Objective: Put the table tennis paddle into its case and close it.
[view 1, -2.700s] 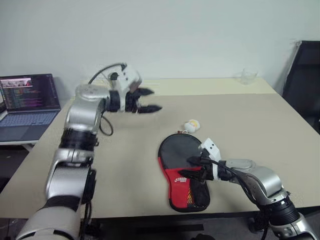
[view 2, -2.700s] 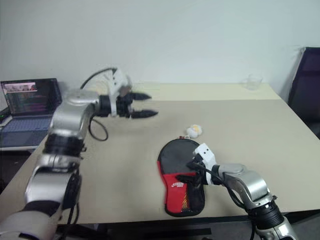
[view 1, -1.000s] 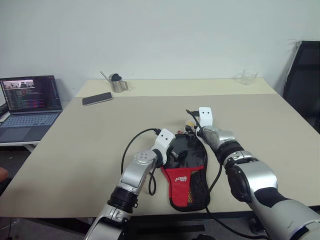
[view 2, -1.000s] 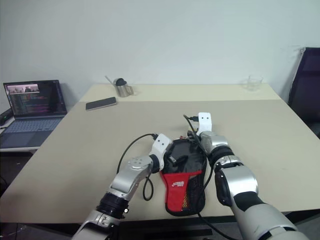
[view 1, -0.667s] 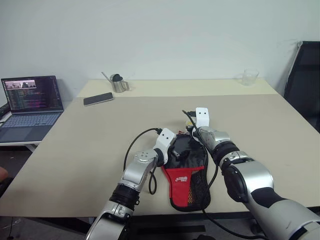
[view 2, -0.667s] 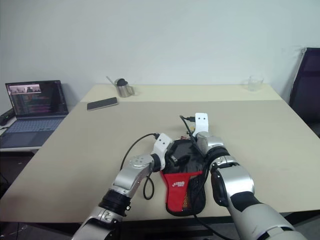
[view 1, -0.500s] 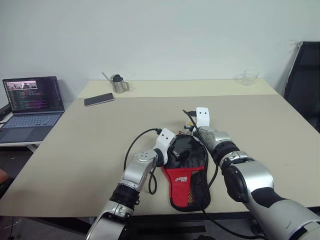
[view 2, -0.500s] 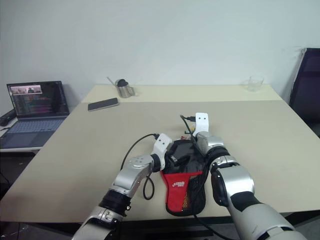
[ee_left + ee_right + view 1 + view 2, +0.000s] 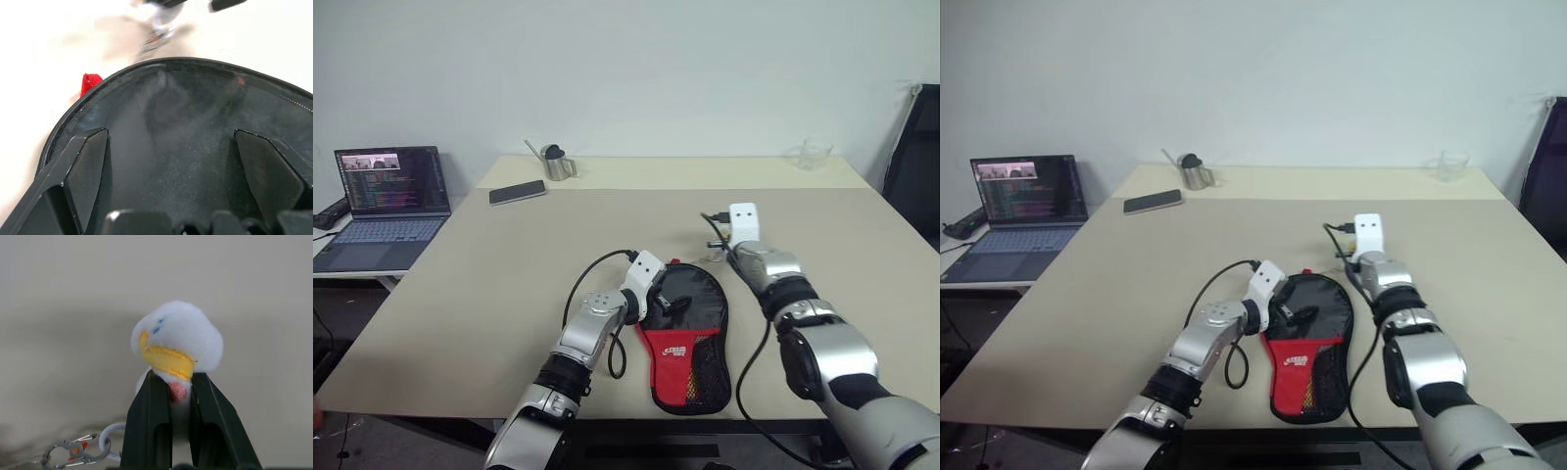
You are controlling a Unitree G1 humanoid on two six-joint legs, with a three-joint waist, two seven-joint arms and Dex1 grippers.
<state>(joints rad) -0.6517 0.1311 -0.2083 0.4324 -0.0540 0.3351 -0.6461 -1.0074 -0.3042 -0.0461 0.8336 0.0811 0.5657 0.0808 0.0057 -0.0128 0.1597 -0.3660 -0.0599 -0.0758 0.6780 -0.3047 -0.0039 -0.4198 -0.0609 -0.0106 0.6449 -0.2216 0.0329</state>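
On the case's [image 9: 685, 328] red part sits an unreadable white logo [image 9: 674, 350].

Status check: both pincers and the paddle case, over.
Left pincer open over the grey-black and red fabric paddle case. Right pincer shut on the white-yellow plush charm, beside the case's top. Nothing in the way.

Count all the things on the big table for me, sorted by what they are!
Paddle case: 1
Fluffy charm: 1
Phone: 1
Metal cup: 1
Clear glass: 1
Total: 5
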